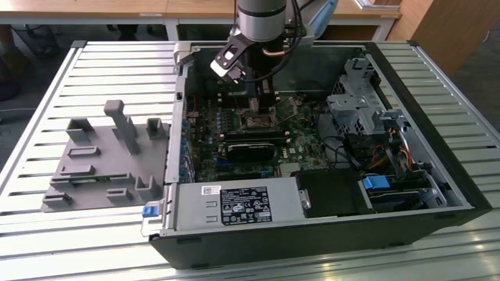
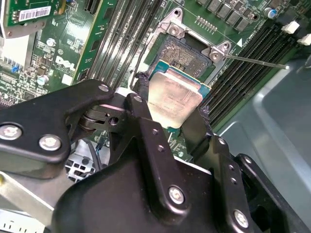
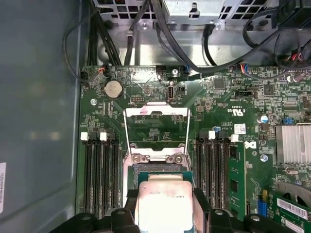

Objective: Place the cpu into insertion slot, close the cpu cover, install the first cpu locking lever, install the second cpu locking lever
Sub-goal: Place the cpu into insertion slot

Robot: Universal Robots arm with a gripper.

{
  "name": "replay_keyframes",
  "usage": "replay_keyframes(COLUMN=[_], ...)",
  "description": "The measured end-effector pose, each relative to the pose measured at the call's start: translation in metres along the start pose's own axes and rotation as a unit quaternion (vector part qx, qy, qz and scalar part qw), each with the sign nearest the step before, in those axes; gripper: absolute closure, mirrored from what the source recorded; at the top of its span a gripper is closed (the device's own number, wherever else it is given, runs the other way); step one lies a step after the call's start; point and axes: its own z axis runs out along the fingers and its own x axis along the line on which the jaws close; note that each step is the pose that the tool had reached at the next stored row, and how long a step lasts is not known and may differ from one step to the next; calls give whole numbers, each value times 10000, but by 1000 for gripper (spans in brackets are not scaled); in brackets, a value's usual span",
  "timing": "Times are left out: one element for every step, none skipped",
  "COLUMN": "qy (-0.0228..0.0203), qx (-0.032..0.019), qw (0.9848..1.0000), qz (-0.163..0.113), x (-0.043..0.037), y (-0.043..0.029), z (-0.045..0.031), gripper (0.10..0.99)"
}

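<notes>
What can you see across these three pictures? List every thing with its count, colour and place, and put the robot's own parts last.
slatted table: one, silver, under everything
fixture block: one, grey, on the table at the exterior view's left
computer case: one, black, open, middle of the table
motherboard: one, green, inside the case
memory slots: several, black, either side of the insertion slot
insertion slot: one, silver-framed, on the motherboard, uncovered
cpu cover: one, silver, swung open beside the slot
cpu: one, silver-grey, in the tool, over the slot
arm: one, grey, reaching into the case
tool: one, black, shut on the cpu
</notes>
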Motion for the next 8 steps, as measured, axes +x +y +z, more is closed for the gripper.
replay_keyframes(qy=[0,0,-1,-1,0,-1,-1,-1], qx=[0,0,0,0,0,0,0,0], qw=[10000,10000,10000,10000,10000,10000,10000,10000], qz=[2,4,5,7,8,9,9,10], x=[0,0,0,0,0,-1,-1,-1], y=[-1,-2,-2,-3,-4,-5,-6,-7], z=[9,16,22,29,38,48,60,73], gripper=[561,561,561,561,561,561,561,561])
